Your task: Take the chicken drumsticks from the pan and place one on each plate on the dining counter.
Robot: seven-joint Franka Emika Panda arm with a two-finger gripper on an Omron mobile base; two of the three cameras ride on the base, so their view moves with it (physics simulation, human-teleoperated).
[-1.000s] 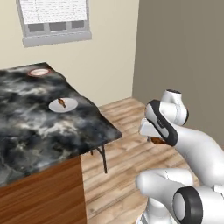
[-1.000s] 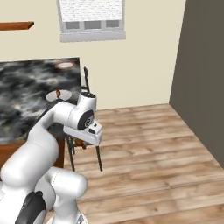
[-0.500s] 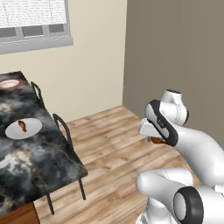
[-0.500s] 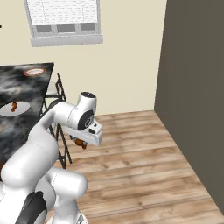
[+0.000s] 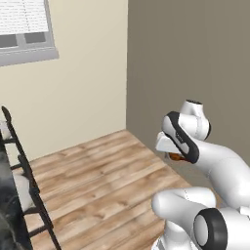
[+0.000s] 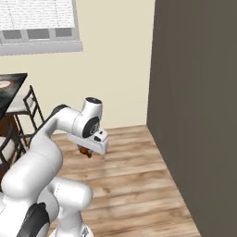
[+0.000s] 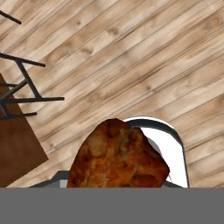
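Observation:
My gripper hangs over the wooden floor, shut on a browned chicken drumstick. The meat also peeks out orange-brown under the hand as the drumstick and drumstick. A corner of the black marbled dining counter shows at the far left, well away from the hand. On it lies the plate with the reddish rim, cut by the frame edge. The counter's dark edge sits low at the left. The pan is out of view.
Black metal chairs stand beside the counter, and their legs appear from above next to a brown wooden panel. A dark grey wall rises close on the right. Wooden floor lies below.
The whole picture has swung as the base turns: counter and plates slid off to the left, and the dark wall came in. The arm keeps its pose with the drumstick held.

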